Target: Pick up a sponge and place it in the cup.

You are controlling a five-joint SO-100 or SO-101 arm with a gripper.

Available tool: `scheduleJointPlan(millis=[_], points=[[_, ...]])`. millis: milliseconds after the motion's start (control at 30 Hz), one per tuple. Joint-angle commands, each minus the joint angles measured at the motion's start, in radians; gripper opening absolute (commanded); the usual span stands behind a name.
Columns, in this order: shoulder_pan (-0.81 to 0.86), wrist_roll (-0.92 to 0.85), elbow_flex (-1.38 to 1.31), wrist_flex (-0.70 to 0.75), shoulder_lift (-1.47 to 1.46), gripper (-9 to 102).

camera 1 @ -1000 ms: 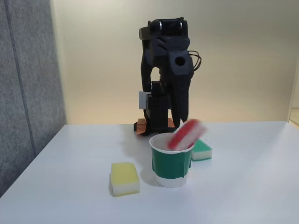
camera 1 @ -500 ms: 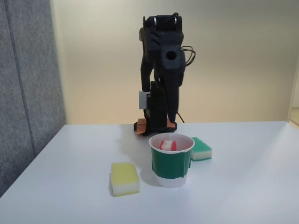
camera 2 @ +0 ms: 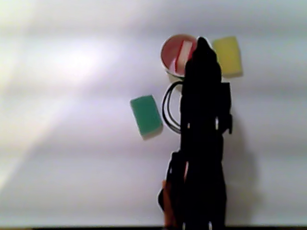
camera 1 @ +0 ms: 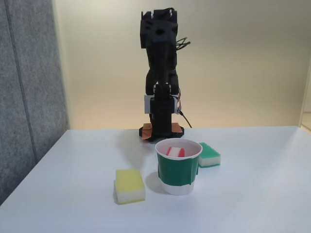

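The sponge [camera 1: 175,152] is seen inside the cup [camera 1: 178,172], standing on edge just below the rim. The arm [camera 1: 160,73] is folded upright at the far side of the table [camera 1: 252,194]; whether the gripper is apart or together cannot be told. The light cup could be tipped if the arm were swung low over it, and the sponge spilled beside the yellow sponge [camera 1: 129,186] to its left or the green sponge [camera 1: 210,155] to its right.

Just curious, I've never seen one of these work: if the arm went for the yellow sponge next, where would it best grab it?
Probably from straight above, jaws closing on two opposite side walls of the yellow sponge. It lies flat on the table, a squat block with straight sides, and stands apart from the cup, leaving room for the fingers.
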Motion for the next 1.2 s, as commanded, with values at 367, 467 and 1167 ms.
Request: scheduleJointPlan(millis=[367,467,1167], points=[[0.066,0.018,0.267,-0.041,0.416,0],[0.071,0.020,0.322,-0.040,0.482,0],[0.023,0.044,0.749,-0.129,0.565,0]])
